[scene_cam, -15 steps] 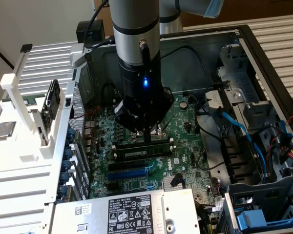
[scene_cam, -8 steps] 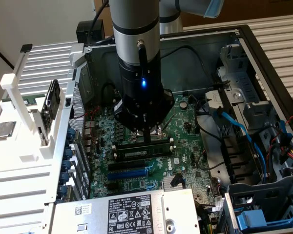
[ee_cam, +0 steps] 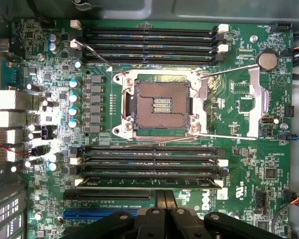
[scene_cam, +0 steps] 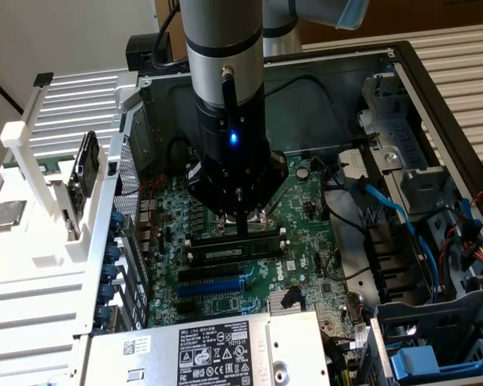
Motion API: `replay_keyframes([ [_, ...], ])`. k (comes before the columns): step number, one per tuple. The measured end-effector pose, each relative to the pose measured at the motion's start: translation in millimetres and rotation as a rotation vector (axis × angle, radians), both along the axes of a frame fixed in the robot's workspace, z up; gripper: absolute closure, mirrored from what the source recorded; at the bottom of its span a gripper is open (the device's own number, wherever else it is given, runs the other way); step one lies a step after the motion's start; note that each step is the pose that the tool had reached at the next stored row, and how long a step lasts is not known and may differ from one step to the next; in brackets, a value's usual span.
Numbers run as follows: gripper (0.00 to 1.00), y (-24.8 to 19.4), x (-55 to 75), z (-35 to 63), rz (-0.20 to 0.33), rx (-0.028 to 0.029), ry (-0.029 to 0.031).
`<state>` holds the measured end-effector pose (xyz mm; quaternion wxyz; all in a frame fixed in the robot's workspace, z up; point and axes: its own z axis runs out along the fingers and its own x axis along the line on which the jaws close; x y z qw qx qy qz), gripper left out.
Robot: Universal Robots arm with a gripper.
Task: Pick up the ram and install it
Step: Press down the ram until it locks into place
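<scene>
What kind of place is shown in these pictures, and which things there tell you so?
Probably a robotics lab or test bench for computer assembly: an opened desktop computer case lies flat with its motherboard exposed, a white rack beside it holds parts, and a robot arm's gripper reaches into the case.
</scene>
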<state>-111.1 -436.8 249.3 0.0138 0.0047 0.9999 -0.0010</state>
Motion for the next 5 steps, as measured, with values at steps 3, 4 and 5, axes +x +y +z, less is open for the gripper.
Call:
replay_keyframes([
  [3,0.89,0.0,0.0,0.0,0.000,0.0000,0.0000],
  [4,0.89,0.0,0.0,0.0,0.000,0.0000,-0.0001],
  [5,0.89,0.0,0.0,0.0,0.000,0.0000,0.0000],
])
